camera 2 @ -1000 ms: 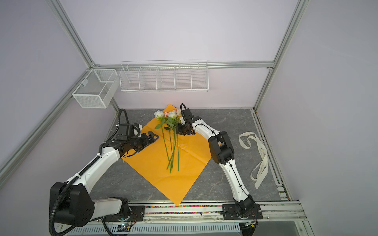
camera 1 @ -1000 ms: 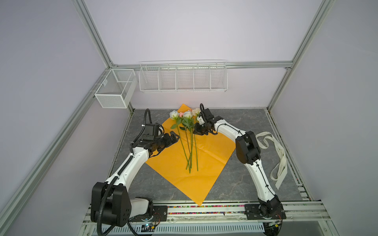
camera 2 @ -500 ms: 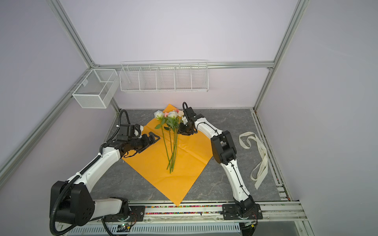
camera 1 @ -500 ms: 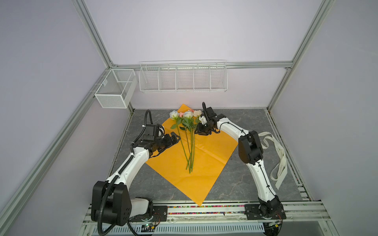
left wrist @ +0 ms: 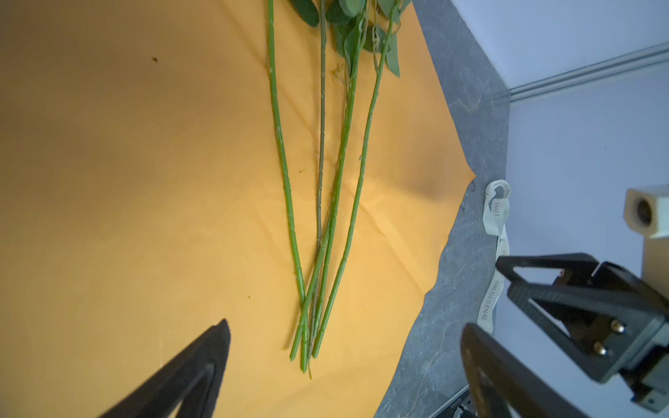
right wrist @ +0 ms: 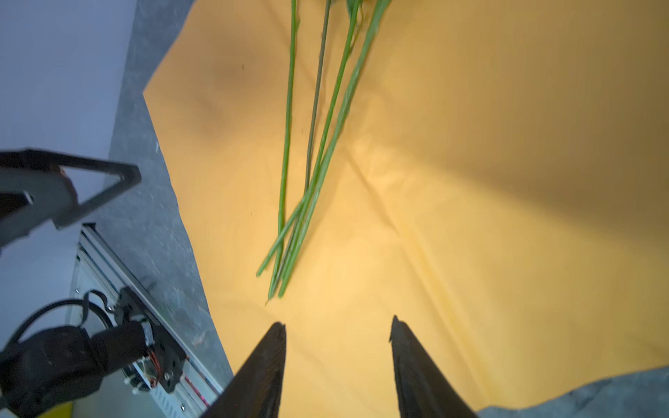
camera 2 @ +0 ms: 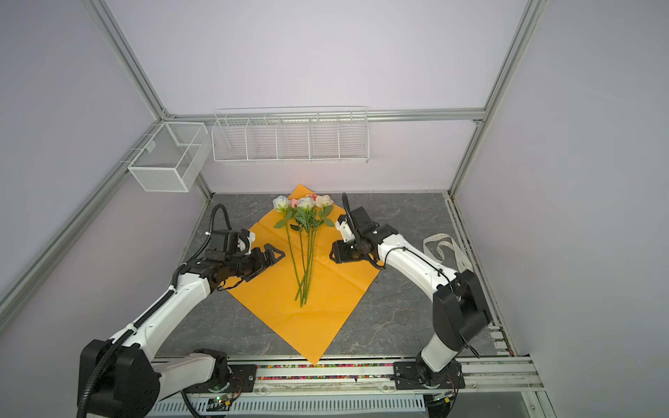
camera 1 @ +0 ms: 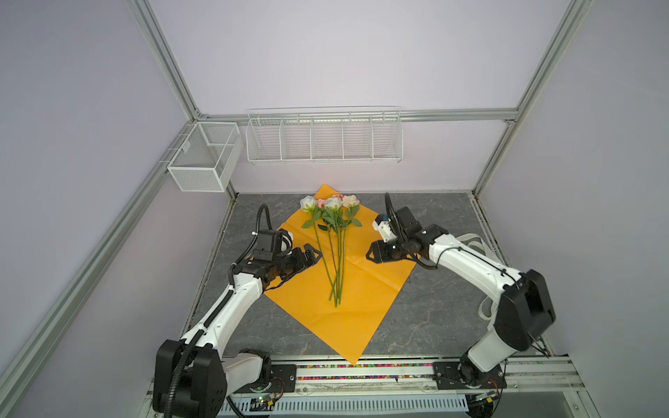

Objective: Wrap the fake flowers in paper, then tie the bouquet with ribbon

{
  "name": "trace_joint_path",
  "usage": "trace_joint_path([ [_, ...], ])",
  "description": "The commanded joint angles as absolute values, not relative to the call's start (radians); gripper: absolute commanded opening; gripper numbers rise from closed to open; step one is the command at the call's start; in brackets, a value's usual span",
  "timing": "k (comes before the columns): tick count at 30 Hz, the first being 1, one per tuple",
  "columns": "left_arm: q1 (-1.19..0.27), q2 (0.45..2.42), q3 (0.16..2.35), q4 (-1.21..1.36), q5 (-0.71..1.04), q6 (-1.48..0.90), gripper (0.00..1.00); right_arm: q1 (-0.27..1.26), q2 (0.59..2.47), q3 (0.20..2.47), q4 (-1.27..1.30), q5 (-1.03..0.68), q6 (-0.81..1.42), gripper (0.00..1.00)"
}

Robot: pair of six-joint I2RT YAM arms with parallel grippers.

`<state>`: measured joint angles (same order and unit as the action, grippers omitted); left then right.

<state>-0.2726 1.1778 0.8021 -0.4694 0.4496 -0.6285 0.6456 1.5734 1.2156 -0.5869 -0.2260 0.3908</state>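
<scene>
Right wrist view shows the right gripper (right wrist: 337,322) with its jaws standing apart and nothing between them, over the orange paper sheet (right wrist: 470,181), the cut stem ends lying a little ahead of its tips. Left wrist view shows the left gripper (left wrist: 345,324) spread wide and likewise empty, the stem ends in view between its two fingers but untouched by them. In both top views the two grippers face each other across the bouquet of fake flowers (camera 1: 335,249). From the left gripper the stems lie at 3 o'clock, just beside its tips. From the right gripper they lie at 9 o'clock, near, with a clearer gap of bare paper. The bouquet's long axis runs from 12 to 6 o'clock, blooms fanned at 12 by the sheet's far corner, stems converging to a loose bunch at 6, so each gripper faces its flank about mid-stem. Nothing binds the stems yet. The cream ribbon (camera 2: 445,249) lies on the grey table (camera 2: 398,315) at 3 o'clock from the right gripper, off the paper, beyond that arm. By my judgement the left arm is better placed to gather the stems, the right to fetch the ribbon
</scene>
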Motion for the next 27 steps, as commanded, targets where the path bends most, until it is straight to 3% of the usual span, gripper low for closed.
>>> trace_joint_path([
  [1, -0.324, 1.13, 0.744, -0.495, 0.44, -0.678, 0.99, 0.736, 1.494, 1.027, -0.572, -0.182, 0.524, 0.52],
  [5, -0.36, 1.091, 0.675, -0.459, 0.434, -0.734, 1.0, 0.856, 1.391, 0.822, -0.475, -0.18, 0.772, 0.57],
  [10, -0.371, 1.081, 0.632, -0.453, 0.436, -0.741, 1.0, 0.983, 1.406, 0.726, -0.359, -0.17, 0.972, 0.61],
  [19, -0.371, 1.111, 0.575, -0.444, 0.459, -0.713, 1.0, 1.025, 1.427, 0.655, -0.306, -0.144, 1.115, 0.65],
  [27, -0.371, 1.313, 0.619, -0.308, 0.442, -0.734, 1.0, 1.017, 1.464, 0.614, -0.197, -0.161, 1.172, 0.7],
])
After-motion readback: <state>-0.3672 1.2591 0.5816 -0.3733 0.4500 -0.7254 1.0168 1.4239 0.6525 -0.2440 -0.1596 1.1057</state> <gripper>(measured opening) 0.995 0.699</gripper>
